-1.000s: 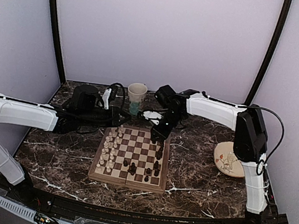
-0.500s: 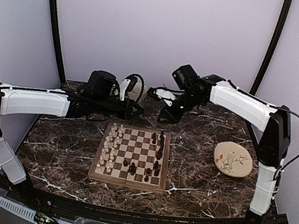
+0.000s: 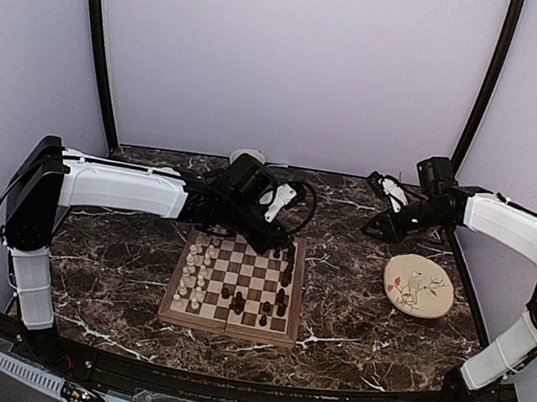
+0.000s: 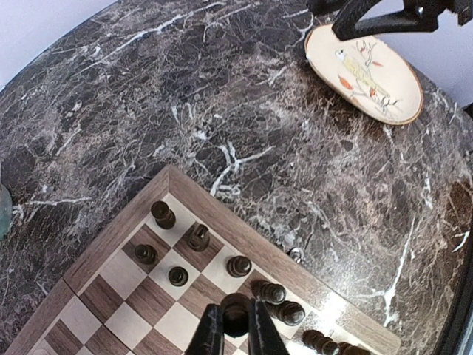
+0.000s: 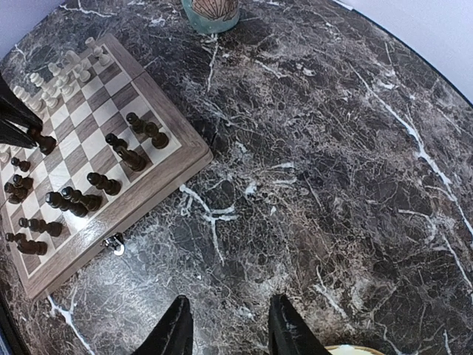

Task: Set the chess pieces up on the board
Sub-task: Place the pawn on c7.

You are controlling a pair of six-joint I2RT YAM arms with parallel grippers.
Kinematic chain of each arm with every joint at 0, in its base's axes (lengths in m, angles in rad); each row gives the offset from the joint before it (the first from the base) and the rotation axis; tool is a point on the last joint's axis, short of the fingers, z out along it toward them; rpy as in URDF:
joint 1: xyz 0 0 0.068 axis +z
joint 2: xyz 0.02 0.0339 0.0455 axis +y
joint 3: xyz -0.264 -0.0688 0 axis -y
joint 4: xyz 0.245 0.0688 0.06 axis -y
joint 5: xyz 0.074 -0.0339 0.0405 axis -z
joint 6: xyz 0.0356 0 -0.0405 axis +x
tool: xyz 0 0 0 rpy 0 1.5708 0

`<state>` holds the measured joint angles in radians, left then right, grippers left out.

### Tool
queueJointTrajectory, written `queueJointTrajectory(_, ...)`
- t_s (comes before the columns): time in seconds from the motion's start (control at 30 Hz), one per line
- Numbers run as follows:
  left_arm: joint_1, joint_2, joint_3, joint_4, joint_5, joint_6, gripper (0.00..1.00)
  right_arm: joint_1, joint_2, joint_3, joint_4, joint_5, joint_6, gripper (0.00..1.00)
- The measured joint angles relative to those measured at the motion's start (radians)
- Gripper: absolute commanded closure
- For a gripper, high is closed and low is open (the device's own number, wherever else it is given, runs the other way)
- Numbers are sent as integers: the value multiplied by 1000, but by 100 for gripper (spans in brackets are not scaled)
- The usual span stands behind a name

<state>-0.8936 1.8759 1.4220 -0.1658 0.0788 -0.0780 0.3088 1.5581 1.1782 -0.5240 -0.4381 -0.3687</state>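
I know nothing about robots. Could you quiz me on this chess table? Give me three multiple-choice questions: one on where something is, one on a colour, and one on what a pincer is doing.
1. Where is the round plate?
A) on the marble table, on the right arm's side of the board
B) on the chequered squares
C) under the left arm

2. What colour is the chess piece between the fingers of the left pincer?
A) cream-white
B) red
C) dark brown-black

3. How is the right pincer?
A) shut on a pawn
B) open and empty
C) clamped on the plate's rim

Answers:
1 A: the top view shows it on marble beside the board.
2 C: the left wrist view shows a dark piece between the fingers.
3 B: the right wrist view shows its fingers apart, with only marble between them.
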Motion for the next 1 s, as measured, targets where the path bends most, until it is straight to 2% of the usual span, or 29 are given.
queueJointTrajectory(0.27,-8,70,37,-52,-26,53,98,-33,-37,-56,94,-76,4,63)
queueJointTrajectory(1.0,-8,169,48,-74,-27,48,98,-33,7,-56,107,-114,-12,63)
